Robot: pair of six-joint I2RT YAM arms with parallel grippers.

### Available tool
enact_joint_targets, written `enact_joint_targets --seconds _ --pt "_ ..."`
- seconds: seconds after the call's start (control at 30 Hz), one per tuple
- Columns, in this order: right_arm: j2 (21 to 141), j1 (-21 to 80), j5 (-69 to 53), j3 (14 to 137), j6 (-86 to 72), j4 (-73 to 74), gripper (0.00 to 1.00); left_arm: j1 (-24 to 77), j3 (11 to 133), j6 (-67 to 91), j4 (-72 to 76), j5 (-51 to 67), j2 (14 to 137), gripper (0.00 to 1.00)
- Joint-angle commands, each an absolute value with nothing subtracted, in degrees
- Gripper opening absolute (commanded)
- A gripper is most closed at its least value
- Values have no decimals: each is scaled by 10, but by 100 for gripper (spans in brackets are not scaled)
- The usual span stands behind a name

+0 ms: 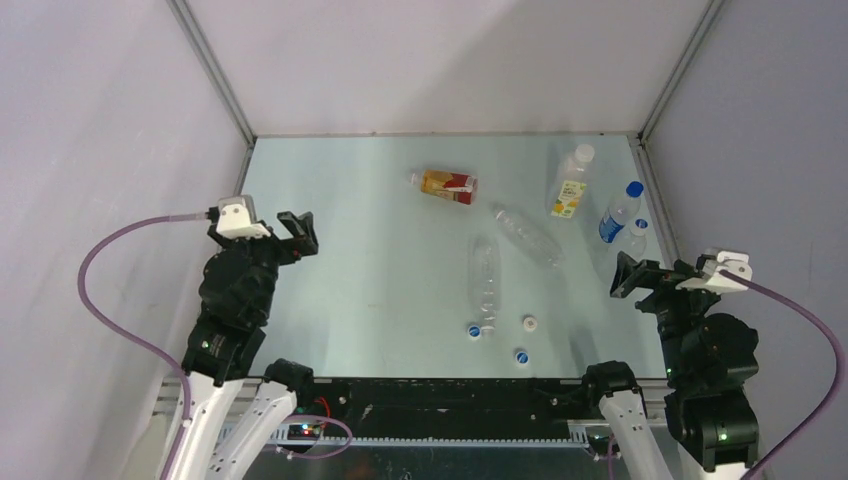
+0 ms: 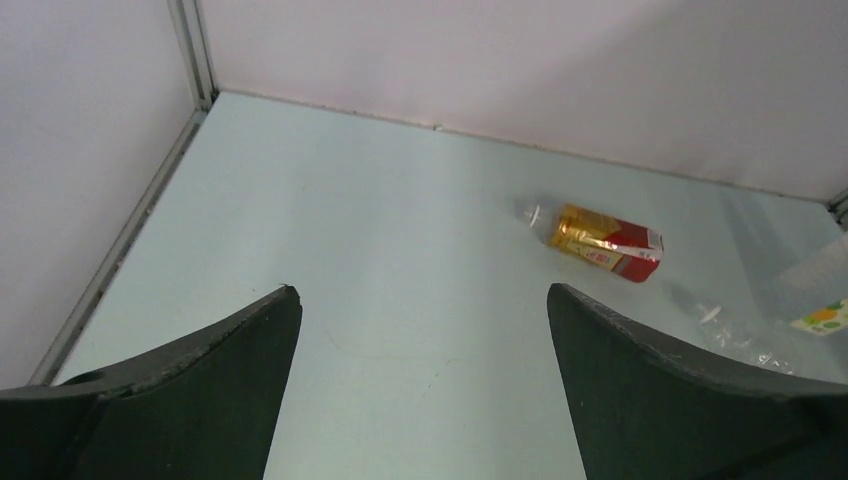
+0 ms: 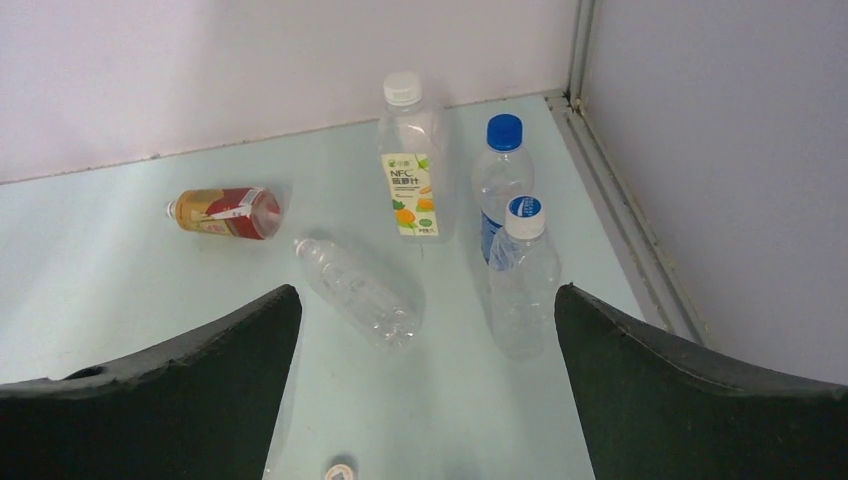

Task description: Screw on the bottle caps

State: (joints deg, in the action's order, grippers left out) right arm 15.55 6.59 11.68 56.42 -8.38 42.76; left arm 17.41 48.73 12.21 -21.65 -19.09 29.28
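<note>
Presently the left hand point(image 1: 298, 232) and right hand point(image 1: 630, 275) hover spread at opposite edges of the desk point(image 1: 350, 250); bottle caps point(image 1: 529, 322) lie near its front edge.

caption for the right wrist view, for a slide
Right gripper open, facing uncapped clear bottle and amber bottle lying on the table

Three lying bottles point(image 1: 485, 275), three standing bottles point(image 1: 570, 185), three loose caps point(image 1: 529, 322)

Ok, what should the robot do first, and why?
Probably lower the open left gripper to the nearest clear bottle and stand it up. It lies capless on its side, with a blue cap loose beside it, and nothing is held yet.
</note>
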Motion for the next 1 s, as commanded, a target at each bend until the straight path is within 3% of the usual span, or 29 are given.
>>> enact_joint_targets --seconds 0.0,0.57,0.7,0.97 --pt "178 68 85 581 -100 425 99 177 464 140 -225 -165 302 100" --pt "266 98 -35 549 -213 439 99 179 446 212 -292 -164 375 100" --pt "280 181 35 519 -237 435 99 180 431 157 -273 -103 366 100" --pt "345 462 228 453 -345 412 99 181 411 109 -219 -77 377 100"
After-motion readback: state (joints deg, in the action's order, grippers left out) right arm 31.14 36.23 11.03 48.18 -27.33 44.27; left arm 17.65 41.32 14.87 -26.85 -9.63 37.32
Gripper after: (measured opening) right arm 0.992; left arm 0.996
